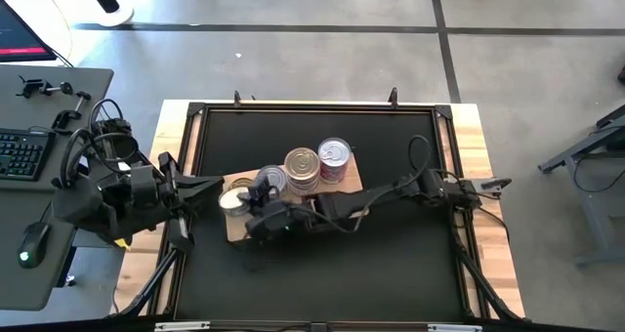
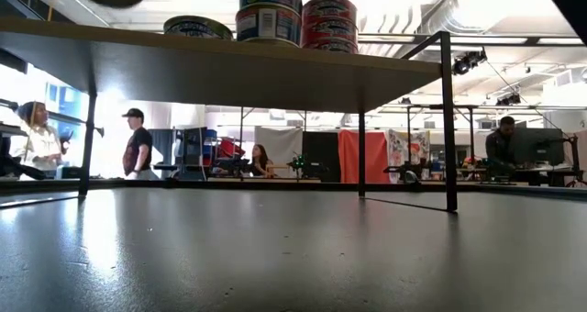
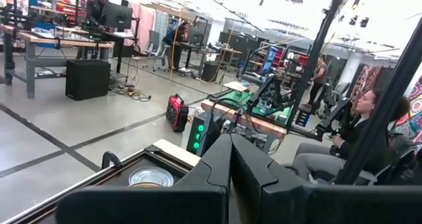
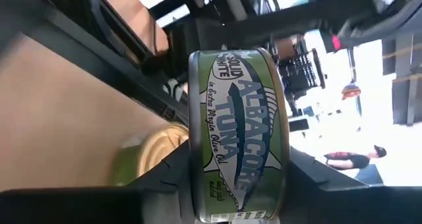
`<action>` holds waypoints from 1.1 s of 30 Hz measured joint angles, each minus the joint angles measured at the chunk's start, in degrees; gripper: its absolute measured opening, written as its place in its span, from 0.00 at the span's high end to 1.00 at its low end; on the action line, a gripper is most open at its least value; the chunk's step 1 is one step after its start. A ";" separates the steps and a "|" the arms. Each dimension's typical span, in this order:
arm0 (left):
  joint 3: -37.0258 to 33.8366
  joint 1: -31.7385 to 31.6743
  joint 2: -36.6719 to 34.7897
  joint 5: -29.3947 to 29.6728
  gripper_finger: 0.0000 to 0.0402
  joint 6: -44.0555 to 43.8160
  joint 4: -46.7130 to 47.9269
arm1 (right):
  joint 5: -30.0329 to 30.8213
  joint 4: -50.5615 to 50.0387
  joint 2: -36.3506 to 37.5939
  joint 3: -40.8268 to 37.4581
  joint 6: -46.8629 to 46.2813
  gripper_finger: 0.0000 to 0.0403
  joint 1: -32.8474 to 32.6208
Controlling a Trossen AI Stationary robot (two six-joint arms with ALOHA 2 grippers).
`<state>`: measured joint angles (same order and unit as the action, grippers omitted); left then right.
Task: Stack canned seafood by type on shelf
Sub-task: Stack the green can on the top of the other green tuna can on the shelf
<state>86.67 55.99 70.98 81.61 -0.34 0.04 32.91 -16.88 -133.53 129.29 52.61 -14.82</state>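
The shelf (image 1: 344, 187) is a light-brown board on legs in the middle of the black table. On it stand a stack of gold-topped tins (image 1: 302, 166), a silver-topped tin with a red label (image 1: 334, 154), a silver tin (image 1: 270, 181) and a flat pale tin (image 1: 234, 201). My right gripper (image 1: 262, 215) reaches in from the table's right over the shelf's near left part and is shut on a green-labelled tuna tin (image 4: 237, 138). My left gripper (image 1: 210, 186) waits shut at the shelf's left end, pointing level; a gold-topped tin (image 3: 150, 178) shows past its fingers (image 3: 231, 165). My right gripper pinches the green-labelled tin between its two fingers (image 4: 158, 184), one on each flat end (image 4: 192, 191). The tin's curved label wall faces the wrist camera. It hangs clear above the shelf board (image 4: 59, 99), close to another green tin with a gold top (image 4: 155, 151).
The shelf's thin dark legs (image 2: 449, 119) stand on the black tabletop (image 2: 293, 248), with room beneath the board. A desk with keyboard and mouse (image 1: 20, 151) lies left of the table. People stand and sit in the room beyond.
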 joint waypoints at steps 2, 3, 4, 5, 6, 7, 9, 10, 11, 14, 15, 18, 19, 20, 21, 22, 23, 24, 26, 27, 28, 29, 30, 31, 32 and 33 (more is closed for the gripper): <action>0.00 0.00 0.00 0.00 1.00 0.00 0.05 | 0.00 0.12 -0.34 -0.03 -1.20 0.66 0.81; 0.00 0.00 0.00 0.00 1.00 0.00 0.04 | -0.09 0.10 -0.51 -0.04 -1.80 0.66 1.16; 0.00 0.00 0.00 0.00 1.00 0.03 0.05 | -0.65 0.33 -0.64 -0.04 -2.70 0.66 1.48; 0.00 0.00 0.00 0.00 1.00 0.10 0.06 | -1.64 0.49 -0.64 -0.04 -3.56 0.66 1.68; 0.00 0.00 0.00 0.00 1.00 0.17 0.08 | -1.77 0.46 -0.64 -0.04 -4.70 0.66 1.71; 0.00 0.00 0.00 0.00 1.00 0.17 0.08 | -1.81 0.35 -0.64 -0.04 -6.19 0.66 1.71; 0.00 0.00 0.00 0.00 1.00 0.20 0.07 | -1.91 -0.05 -0.66 -0.04 -9.03 0.66 1.88; 0.00 0.00 0.00 0.01 1.00 0.20 0.07 | -1.94 -0.19 -0.66 -0.04 -9.85 0.66 1.94; 0.00 0.00 0.00 0.00 1.00 0.20 0.09 | -1.92 -0.25 -0.66 -0.04 -10.37 0.66 2.04; 0.00 0.00 0.02 0.00 1.00 0.91 0.11 | -1.65 0.08 -0.66 -0.04 -10.60 0.66 2.44; 0.00 0.00 0.02 0.00 1.00 1.00 0.11 | -1.62 -0.18 -0.66 -0.04 -10.61 0.66 2.50; 0.00 0.00 0.02 0.00 1.00 1.04 0.13 | -1.53 -1.59 -0.66 -0.04 -10.61 0.66 2.68; 0.00 0.00 0.02 0.00 1.00 1.05 0.13 | -1.54 -2.22 -0.66 -0.04 -10.61 0.65 2.67; 0.00 0.00 0.02 0.00 1.00 1.05 0.13 | -1.60 -2.54 -0.68 -0.04 -10.63 0.65 2.63; 0.00 0.00 0.02 0.00 1.00 1.05 0.15 | -1.68 -2.82 -0.68 -0.04 -10.62 0.65 2.63; 0.00 0.00 0.02 0.00 1.00 1.05 0.17 | -1.78 -3.30 -0.68 -0.04 -10.63 0.65 2.63; 0.00 0.00 0.02 0.00 1.00 1.05 0.23 | -1.92 -3.61 -0.68 -0.04 -10.63 0.65 2.65; 0.00 0.00 0.02 0.00 1.00 1.05 0.36 | -2.01 -3.76 -0.66 -0.04 -10.63 0.65 2.63; 0.00 0.00 0.02 0.00 1.00 1.05 0.67 | -2.21 -4.11 -0.68 -0.04 -10.63 0.65 2.65; 0.00 0.00 0.02 0.00 1.00 1.05 0.81 | -2.44 -4.12 -0.68 -0.04 -10.63 0.65 2.68; 0.00 0.00 0.02 0.00 1.00 1.03 0.91 | -2.68 -4.10 -0.68 -0.04 -10.64 0.65 2.68; 0.00 0.00 0.02 0.00 1.00 1.04 1.06 | -2.74 -4.07 -0.68 -0.04 -10.63 0.65 2.68; 0.00 0.00 0.02 0.00 1.00 1.05 1.11 | -2.75 -4.07 -0.68 -0.04 -10.63 0.65 2.68; 0.00 0.00 0.02 0.00 1.00 1.03 1.13 | -2.75 -4.07 -0.68 -0.04 -10.63 0.65 2.68; 0.00 0.00 0.02 0.00 1.00 1.03 1.21 | -2.79 -4.11 -0.68 -0.04 -10.63 0.65 2.68; 0.00 0.00 0.02 0.00 1.00 1.03 1.26 | -2.93 -4.12 -0.68 -0.04 -10.63 0.64 2.68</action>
<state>86.67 55.99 71.00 81.60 0.69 1.29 29.98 -20.99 -134.21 129.25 41.98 -12.14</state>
